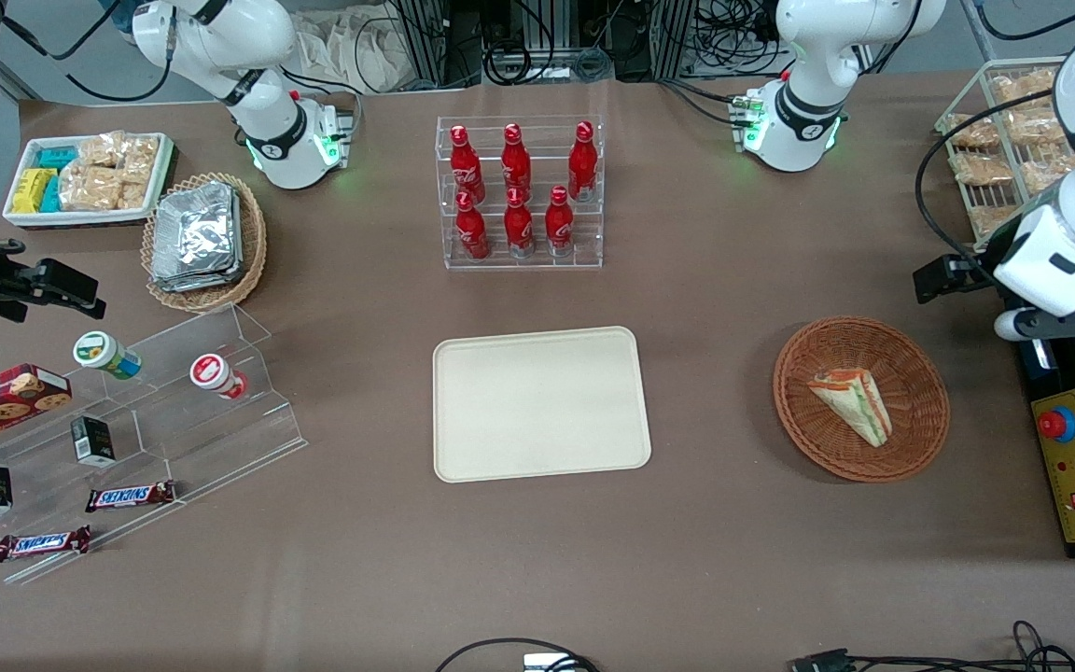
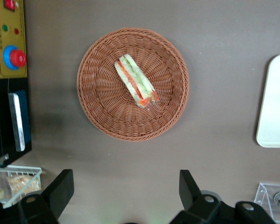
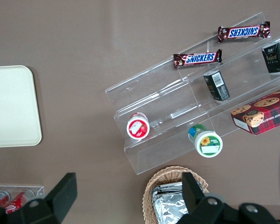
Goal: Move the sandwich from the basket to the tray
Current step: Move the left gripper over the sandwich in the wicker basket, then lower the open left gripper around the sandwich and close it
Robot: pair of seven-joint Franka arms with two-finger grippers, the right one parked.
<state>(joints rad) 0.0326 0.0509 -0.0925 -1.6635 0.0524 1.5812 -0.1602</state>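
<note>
Hovering high over brown table [image 1: 705, 308], gripper [image 2: 126, 189] has jaws spread wide, holding nothing; fingers [image 2: 60, 189] only partly in frame. Below it sits basket [image 2: 133, 84], reddish-brown wicker, near working arm's end of table. Sandwich [image 2: 136, 87] lies in basket middle: white bread wedge, green and orange-red layers, clear wrap. Tray [image 1: 539, 403], cream, sits mid-table beside basket, apart from it; cut off in wrist view. Black and yellow control box [image 1: 1074, 467] with red button just beside basket, partly hidden by arm.
</note>
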